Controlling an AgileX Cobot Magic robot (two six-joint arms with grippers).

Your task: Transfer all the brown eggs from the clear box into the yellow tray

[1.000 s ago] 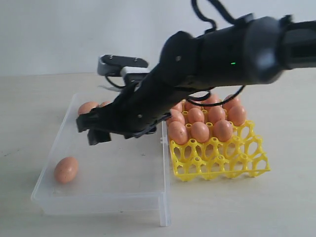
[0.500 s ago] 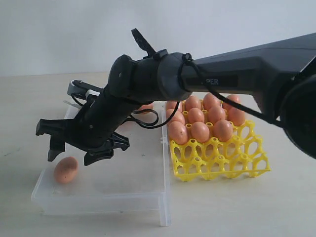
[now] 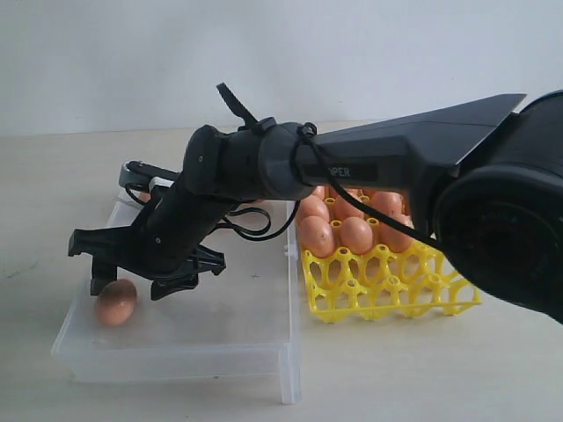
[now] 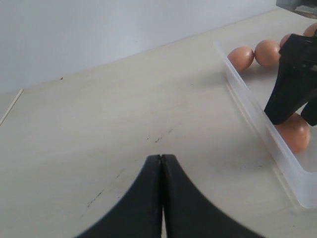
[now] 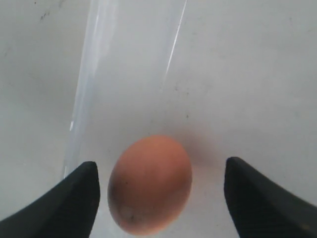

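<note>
One brown egg (image 3: 115,301) lies in the front left corner of the clear box (image 3: 229,338). My right gripper (image 3: 136,280) hangs open just above it, one finger on each side. In the right wrist view this egg (image 5: 150,183) sits between the open fingertips (image 5: 81,198), closer to one, touching neither. Several more brown eggs (image 4: 241,57) lie at the box's far end. The yellow tray (image 3: 387,286) holds several eggs (image 3: 355,234) in its back rows; its front cells are bare. My left gripper (image 4: 161,156) is shut over bare table beside the box.
The right arm (image 3: 352,167) stretches across the tray and the box and hides the box's back part in the exterior view. The box's low wall (image 4: 252,109) stands between my left gripper and the eggs. Pale tabletop (image 4: 124,109) lies around.
My right arm has swung left from the tray side and come down over the egg at the box's front left. Its jaws have stayed open. The egg has not moved.
</note>
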